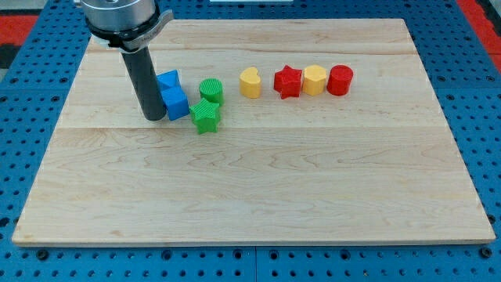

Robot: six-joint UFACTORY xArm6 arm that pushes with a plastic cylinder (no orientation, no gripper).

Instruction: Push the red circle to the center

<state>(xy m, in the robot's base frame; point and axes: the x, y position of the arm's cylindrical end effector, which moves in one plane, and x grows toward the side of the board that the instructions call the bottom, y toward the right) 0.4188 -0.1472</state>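
Note:
The red circle sits at the right end of a row in the upper part of the wooden board. Left of it, touching, is a yellow hexagon, then a red star, then a yellow heart standing apart. My tip rests on the board at the view's left, touching the left side of two joined blue blocks. It is far to the left of the red circle.
A green cylinder and a green star sit just right of the blue blocks. The board lies on a blue perforated table.

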